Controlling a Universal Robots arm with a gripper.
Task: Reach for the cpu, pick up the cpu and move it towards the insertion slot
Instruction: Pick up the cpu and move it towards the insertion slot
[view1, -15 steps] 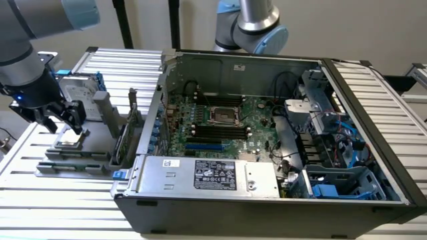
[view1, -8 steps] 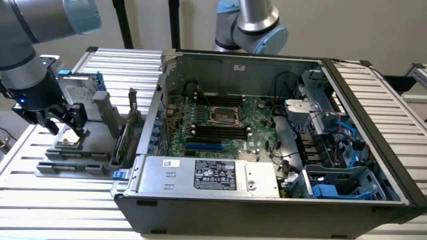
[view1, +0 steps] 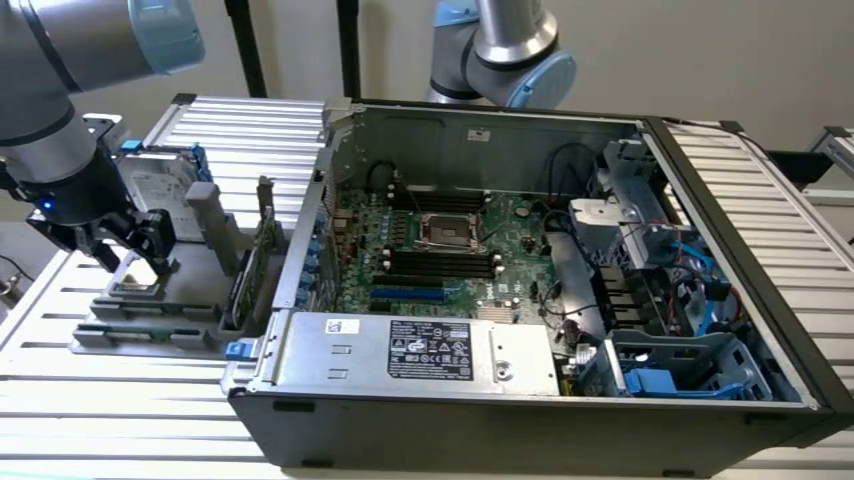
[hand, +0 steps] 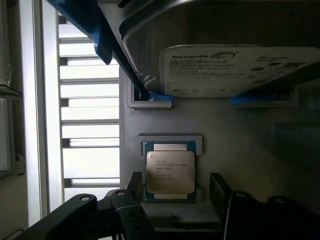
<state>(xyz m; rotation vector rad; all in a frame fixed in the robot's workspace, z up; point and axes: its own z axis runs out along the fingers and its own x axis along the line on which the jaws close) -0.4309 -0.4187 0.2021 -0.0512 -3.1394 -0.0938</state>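
The gripper (view1: 131, 262) hangs low over a grey fixture (view1: 147, 325) on the slatted desk (view1: 134, 400), to the exterior view's left of the open computer case (view1: 534, 420). Its jaws stand apart, one on each side of the cpu (view1: 134, 289); contact with the chip cannot be confirmed. From the room, the cpu is visible between the jaws. In the wrist view the cpu (hand: 170, 172) lies flat, metal top up, seated in a square recess of the fixture (hand: 240, 145), with the gripper (hand: 176, 181) straddling it. A hard drive (hand: 235, 70) stands just beyond, its upper part cut off. The insertion slot (view1: 447, 230) sits well apart, on the green board inside the case, its dark centre hard to resolve.
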